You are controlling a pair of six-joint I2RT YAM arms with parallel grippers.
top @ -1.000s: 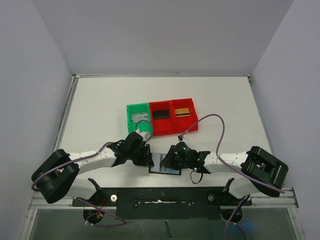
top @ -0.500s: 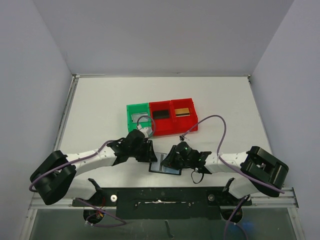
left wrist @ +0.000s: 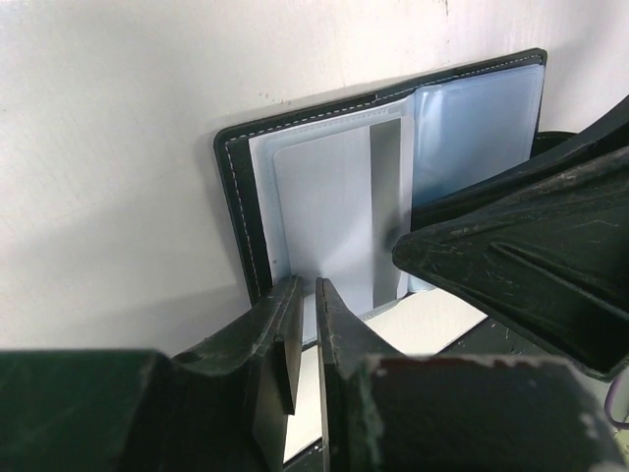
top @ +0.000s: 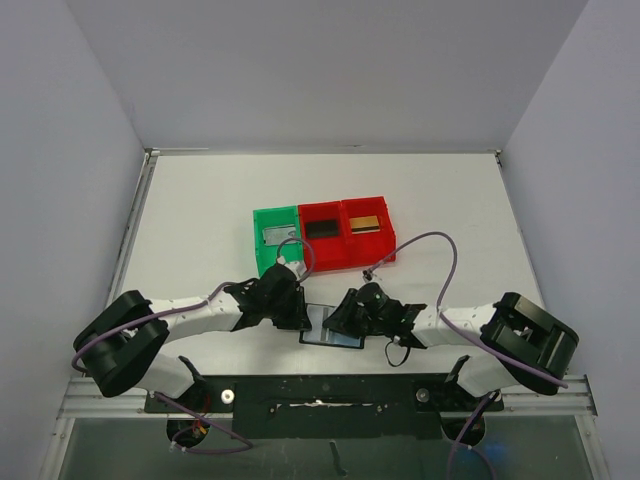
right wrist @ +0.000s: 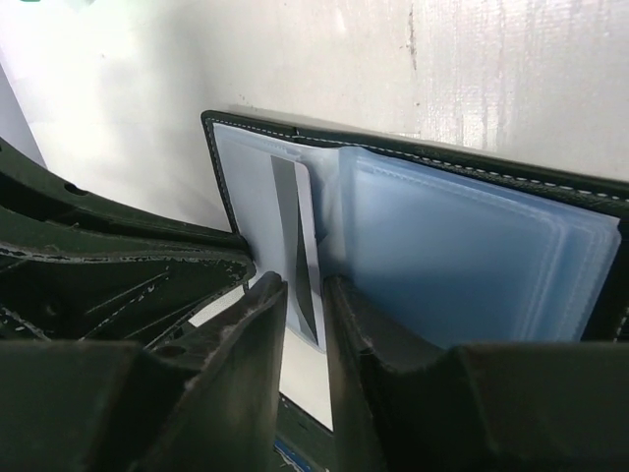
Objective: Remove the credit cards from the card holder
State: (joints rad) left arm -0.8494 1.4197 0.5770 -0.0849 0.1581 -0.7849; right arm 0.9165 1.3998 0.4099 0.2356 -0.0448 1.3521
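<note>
The card holder (top: 330,333) lies open on the table between both grippers. Its black stitched edge (left wrist: 241,206) frames glossy grey-blue pockets (right wrist: 462,256). A pale card with a dark stripe (left wrist: 339,216) (right wrist: 295,211) sits in one pocket. My left gripper (top: 298,312) (left wrist: 308,287) has its jaws almost together, tips at the holder's near edge; whether they pinch it is unclear. My right gripper (top: 337,318) (right wrist: 305,287) stands narrowly open over the striped card. Three credit cards lie in bins: silvery-grey (top: 273,235), black (top: 322,229), gold (top: 366,223).
A green bin (top: 258,245) and two red bins (top: 327,262) (top: 385,243) stand in a row just behind the holder. The two grippers' fingers nearly touch over the holder. Grey walls close in the table on three sides.
My left gripper has slid a little right onto the holder and its jaws have narrowed. The right gripper has barely moved.
</note>
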